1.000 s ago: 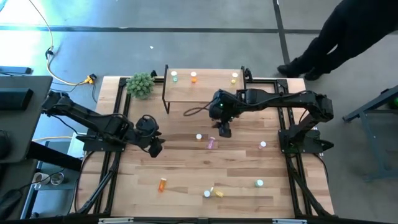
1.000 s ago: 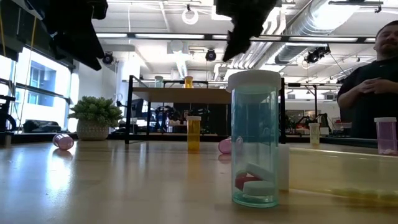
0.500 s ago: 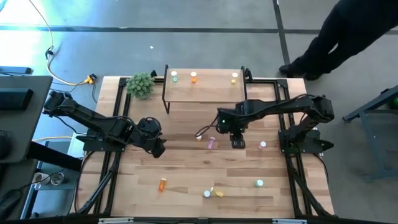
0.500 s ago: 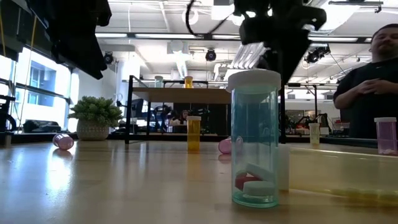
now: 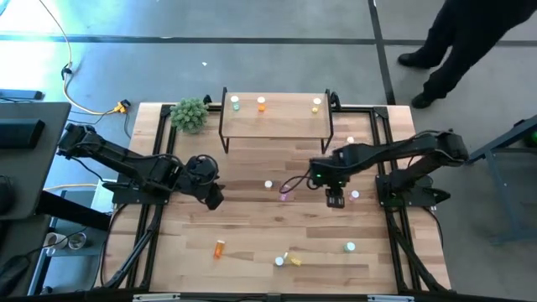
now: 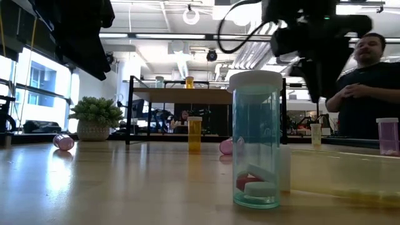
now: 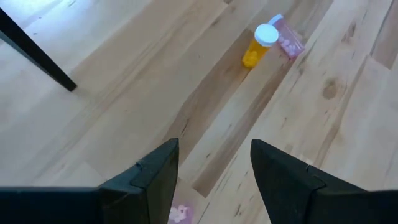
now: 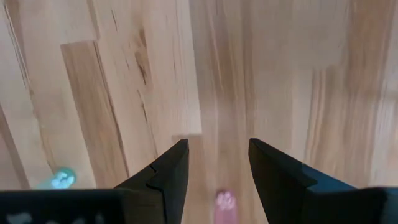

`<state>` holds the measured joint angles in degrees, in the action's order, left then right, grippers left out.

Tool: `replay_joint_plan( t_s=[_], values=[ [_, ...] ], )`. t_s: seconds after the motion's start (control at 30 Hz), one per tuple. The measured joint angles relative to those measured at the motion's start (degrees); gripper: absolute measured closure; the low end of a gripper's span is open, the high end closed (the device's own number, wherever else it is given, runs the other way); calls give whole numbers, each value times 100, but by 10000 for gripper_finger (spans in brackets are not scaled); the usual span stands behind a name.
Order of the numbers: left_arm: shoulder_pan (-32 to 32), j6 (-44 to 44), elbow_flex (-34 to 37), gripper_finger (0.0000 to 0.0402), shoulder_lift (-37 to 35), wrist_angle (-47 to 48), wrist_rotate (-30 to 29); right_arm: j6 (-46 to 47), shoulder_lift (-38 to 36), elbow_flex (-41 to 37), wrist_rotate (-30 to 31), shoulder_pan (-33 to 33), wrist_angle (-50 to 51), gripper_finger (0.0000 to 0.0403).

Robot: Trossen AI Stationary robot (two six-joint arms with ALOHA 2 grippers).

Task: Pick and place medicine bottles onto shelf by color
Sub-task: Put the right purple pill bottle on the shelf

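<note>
Three capped medicine bottles stand on the shelf (image 5: 275, 117) at the table's far edge: a green bottle on the shelf (image 5: 236, 104), an orange bottle on the shelf (image 5: 262, 104) beside it, and a yellow bottle on the shelf (image 5: 316, 105) toward the other end.

The rest are scattered on the wooden tabletop (image 5: 252, 226). The right gripper (image 5: 336, 200) hangs above the table's middle, its fingers parted with bare wood between them and nothing held. Just to its outer side stands a pink upright bottle (image 5: 355, 195). To its inner side, near, lies a pink bottle on its side (image 5: 286, 191), with a white-capped bottle (image 5: 268, 184) just beyond that. On the near side of this gripper, well apart, stands a green bottle (image 5: 350, 247), with a yellow lying bottle (image 5: 294, 259) and another white-capped bottle (image 5: 279, 262) further along the front.

The left gripper (image 5: 211, 199) waits over the left half of the table, its fingers apart and empty. An orange lying bottle (image 5: 219, 247) rests well forward of it.

A green bushy plant (image 5: 190, 114) sits just off the shelf's left end. A person (image 6: 365, 87) stands beyond the table's far right corner.
</note>
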<state>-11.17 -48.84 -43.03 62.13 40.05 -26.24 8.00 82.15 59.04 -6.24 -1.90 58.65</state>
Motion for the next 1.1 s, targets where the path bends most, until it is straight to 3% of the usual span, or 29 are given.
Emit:
replay_joint_plan(
  t_s=[0.3, 0.63, 0.9, 1.1],
  values=[
    [109, 0, 0, 213, 0, -6, 7, 1251, -1727, -978, 389, -14, -101, 245],
    [114, 0, -2, 213, 0, -6, 9, 1810, -3464, -1397, 546, -14, 115, 245],
    [113, 0, -2, 213, 0, -4, 9, 2051, -3929, -1437, 544, -14, 673, 243],
    [113, -1, -2, 213, 0, -5, 9, 1749, -3950, -1437, 691, -14, 1119, 217]
  ],
)
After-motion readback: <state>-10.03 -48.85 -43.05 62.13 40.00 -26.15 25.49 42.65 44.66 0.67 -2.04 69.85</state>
